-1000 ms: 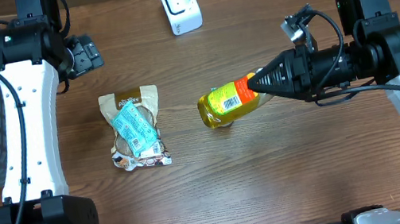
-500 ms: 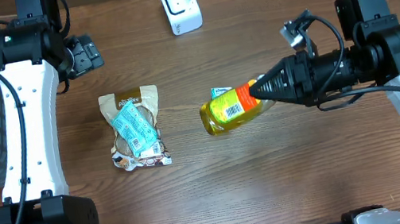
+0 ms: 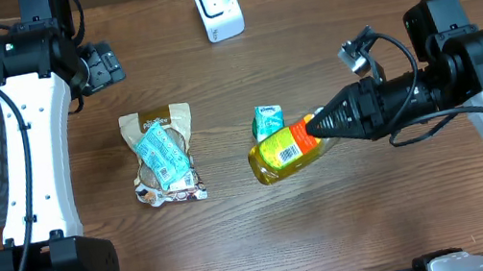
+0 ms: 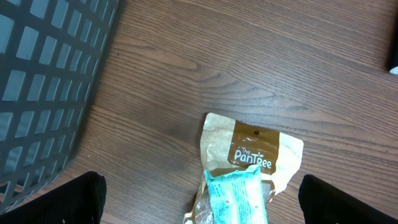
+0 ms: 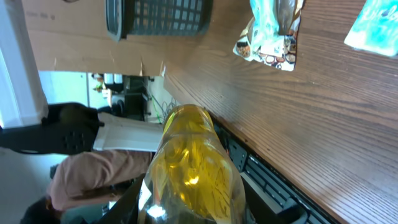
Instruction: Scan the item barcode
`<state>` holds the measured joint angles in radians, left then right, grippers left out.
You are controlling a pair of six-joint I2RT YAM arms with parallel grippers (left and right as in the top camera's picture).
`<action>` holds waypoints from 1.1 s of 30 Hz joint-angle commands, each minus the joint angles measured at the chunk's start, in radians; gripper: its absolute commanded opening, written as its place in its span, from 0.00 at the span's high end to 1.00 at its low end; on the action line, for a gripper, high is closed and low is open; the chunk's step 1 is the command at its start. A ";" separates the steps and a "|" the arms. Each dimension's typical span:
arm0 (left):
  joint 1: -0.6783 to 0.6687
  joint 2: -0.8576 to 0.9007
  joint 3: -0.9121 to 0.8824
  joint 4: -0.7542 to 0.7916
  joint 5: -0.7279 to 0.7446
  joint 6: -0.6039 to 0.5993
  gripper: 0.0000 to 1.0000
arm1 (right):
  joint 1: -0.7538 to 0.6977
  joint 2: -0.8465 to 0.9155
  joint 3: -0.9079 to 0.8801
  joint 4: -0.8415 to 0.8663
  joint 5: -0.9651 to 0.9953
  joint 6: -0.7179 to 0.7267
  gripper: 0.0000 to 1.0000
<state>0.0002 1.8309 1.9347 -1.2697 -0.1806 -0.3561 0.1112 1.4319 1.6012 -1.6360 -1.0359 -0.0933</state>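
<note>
I have the yellow bottle (image 3: 282, 146) just right of centre in the overhead frame. It lies roughly level and, as far as I can judge, clear of the table (image 3: 239, 243). The right gripper (image 3: 318, 125) comes in from the right side of the frame, its jaws drawn in and pinching the bottle at its orange neck end. The left gripper (image 3: 99, 66) sits in the upper left with its jaws spread wide and nothing between them.

In the right wrist view the bottle fills the lower middle, clear plastic full of yellow liquid. I judge it fairly heavy for its size, and stiff enough not to crush. It is also smooth and round, so it could turn or droop in a narrow pinch, with most of the weight hanging away from the fingers. I think the neck is the right place to hold it, since the taper stops it sliding out and the label stays uncovered. A bright yellow-green label panel faces up toward the overhead camera.

The white scanner (image 3: 217, 7) stands at the top centre, well apart from the bottle. A small teal packet (image 3: 266, 120) lies just beside the bottle's upper edge.
</note>
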 commanded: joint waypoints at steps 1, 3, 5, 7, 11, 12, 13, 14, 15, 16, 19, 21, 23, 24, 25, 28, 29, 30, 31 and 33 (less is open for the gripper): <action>0.000 -0.006 0.013 -0.001 -0.010 0.019 0.01 | -0.004 -0.013 0.029 -0.021 -0.047 -0.099 0.96; 0.000 -0.006 0.013 -0.001 -0.010 0.019 0.00 | -0.004 -0.013 0.029 -0.024 -0.046 -0.099 0.96; 0.000 -0.006 0.013 -0.001 -0.010 0.019 0.00 | -0.004 -0.013 0.029 -0.023 -0.046 -0.099 0.96; 0.000 -0.006 0.013 -0.001 -0.010 0.019 0.00 | -0.004 -0.013 0.029 -0.023 -0.046 -0.099 0.96; 0.000 -0.006 0.013 -0.001 -0.010 0.020 0.01 | -0.004 -0.013 0.029 -0.014 -0.047 -0.098 0.96; 0.000 -0.006 0.013 -0.001 -0.010 0.019 0.00 | -0.004 -0.013 0.029 -0.011 -0.047 -0.098 0.96; 0.000 -0.006 0.013 -0.001 -0.010 0.019 0.00 | -0.004 -0.013 0.029 -0.010 -0.047 -0.098 0.96; 0.000 -0.006 0.013 -0.001 -0.010 0.019 0.00 | -0.004 -0.013 0.029 -0.008 -0.047 -0.098 0.96; 0.000 -0.006 0.013 -0.001 -0.010 0.019 0.00 | -0.004 -0.013 0.029 -0.007 -0.048 -0.098 0.96; 0.000 -0.006 0.013 -0.001 -0.010 0.019 0.00 | -0.004 -0.013 0.029 -0.007 -0.051 -0.098 0.96; 0.000 -0.006 0.013 -0.001 -0.010 0.019 0.00 | -0.004 -0.013 0.029 0.011 -0.067 -0.097 0.96; 0.000 -0.006 0.013 -0.001 -0.010 0.019 0.00 | -0.004 -0.013 0.029 0.034 -0.090 -0.091 0.96; 0.000 -0.006 0.013 -0.001 -0.010 0.019 0.00 | -0.004 -0.012 0.029 0.046 -0.127 -0.091 0.96; 0.000 -0.006 0.013 -0.001 -0.010 0.019 0.00 | -0.004 -0.013 0.029 0.051 -0.136 -0.091 0.96; 0.000 -0.006 0.013 -0.001 -0.010 0.019 0.00 | -0.004 -0.013 0.029 0.054 -0.137 -0.091 0.96; 0.000 -0.006 0.013 -0.001 -0.010 0.019 0.00 | -0.004 -0.012 0.029 0.056 -0.137 -0.091 0.96; 0.000 -0.006 0.013 -0.001 -0.010 0.019 0.00 | -0.004 -0.013 0.029 0.056 -0.137 -0.091 0.96; 0.000 -0.006 0.013 -0.001 -0.010 0.019 0.00 | -0.004 -0.013 0.029 0.056 -0.137 -0.091 0.96; 0.000 -0.006 0.013 -0.001 -0.010 0.019 0.00 | -0.004 -0.013 0.029 0.056 -0.137 -0.091 0.96; 0.000 -0.006 0.013 -0.001 -0.010 0.019 0.00 | -0.004 -0.012 0.029 0.058 -0.136 -0.091 0.96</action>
<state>0.0002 1.8309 1.9347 -1.2697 -0.1806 -0.3561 0.1112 1.4319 1.6012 -1.5856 -1.1114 -0.1802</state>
